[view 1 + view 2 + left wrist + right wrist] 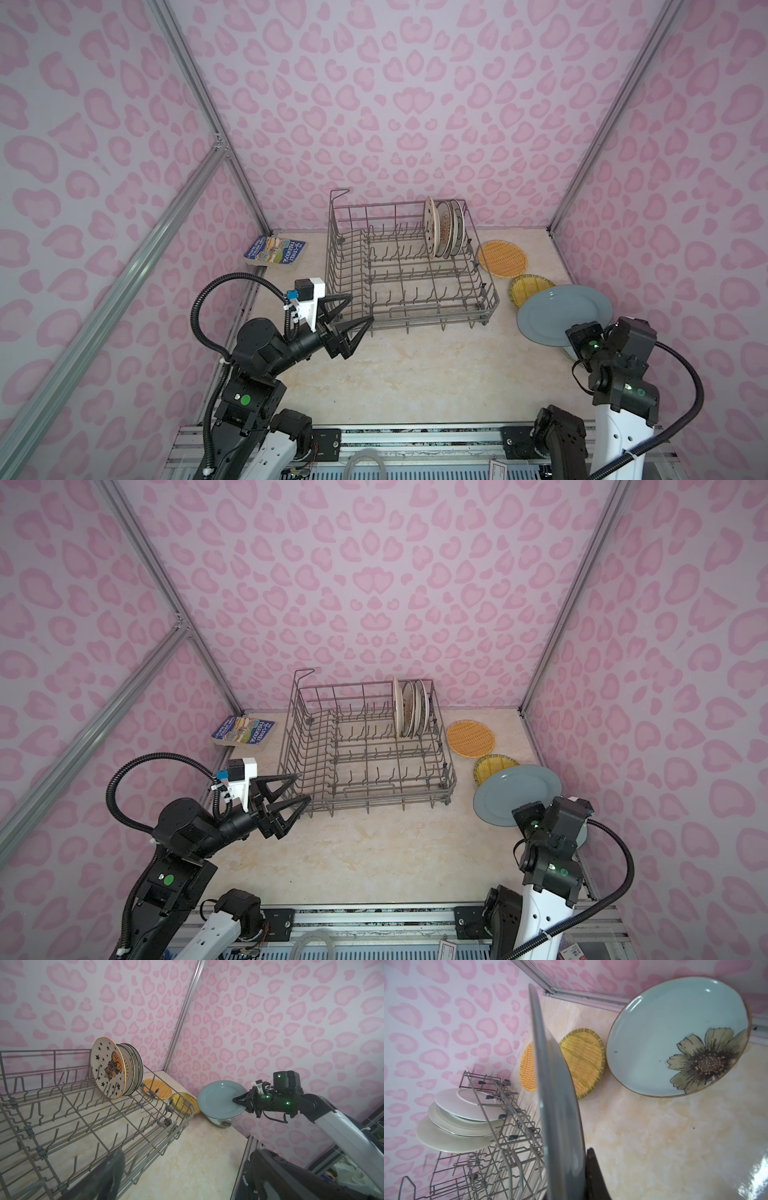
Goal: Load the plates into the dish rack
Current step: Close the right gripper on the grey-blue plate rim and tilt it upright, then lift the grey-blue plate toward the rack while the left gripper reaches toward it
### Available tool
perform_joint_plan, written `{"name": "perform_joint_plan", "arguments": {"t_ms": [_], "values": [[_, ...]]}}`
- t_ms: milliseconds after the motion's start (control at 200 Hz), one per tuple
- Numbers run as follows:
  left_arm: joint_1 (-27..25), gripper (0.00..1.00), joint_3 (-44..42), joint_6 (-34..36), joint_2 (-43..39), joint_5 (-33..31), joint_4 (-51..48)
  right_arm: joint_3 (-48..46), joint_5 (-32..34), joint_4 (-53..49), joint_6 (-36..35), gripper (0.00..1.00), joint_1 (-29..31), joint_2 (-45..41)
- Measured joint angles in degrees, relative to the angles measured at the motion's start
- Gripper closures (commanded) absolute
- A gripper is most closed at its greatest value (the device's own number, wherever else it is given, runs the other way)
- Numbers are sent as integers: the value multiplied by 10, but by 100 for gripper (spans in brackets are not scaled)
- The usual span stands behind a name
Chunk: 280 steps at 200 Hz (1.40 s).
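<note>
- Three plates stand on edge in the far right corner of the dish rack (424, 318): the starred cat-and-pumpkin plate (109, 1068) on the left, with the two black-rimmed plates (137, 1064) packed close on its right
- Four more plates are outside the rack, all to its right
- You have the orange woven plate (502, 258) flat on the table (395, 374) by the rack's right side, and the yellow woven plate (530, 289) nearer, just beside it
- Your right gripper (239, 1100) is clamped on the rim of the grey-blue plate (561, 313), which is tilted and off the table
- Under it the pale blue-green flower plate (664, 1032) lies on the table
- Your left gripper (361, 307) hangs with its jaws wide apart, holding nothing, by the rack's near left corner
- A blue book (274, 249) lies at the far left
</note>
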Motion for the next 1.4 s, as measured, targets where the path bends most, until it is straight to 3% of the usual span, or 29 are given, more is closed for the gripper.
{"name": "perform_joint_plan", "arguments": {"t_ms": [345,580,735,845,1025,1220,1400], "values": [[0,2,-5,-4,10,-11,3,162,-30,16,1,100,26,90],[-3,0,-21,-11,13,-40,15,223,-31,53,4,100,209,143],[-28,0,-27,-16,34,-67,33,240,12,78,4,100,338,196],[-96,1,-25,-20,65,-115,44,242,23,92,7,100,381,226],[-283,1,30,35,153,-227,48,228,49,123,41,100,393,261],[-429,2,97,161,268,-382,61,201,60,141,87,100,395,254],[-515,1,152,306,372,-504,79,212,75,109,124,100,395,252]]}}
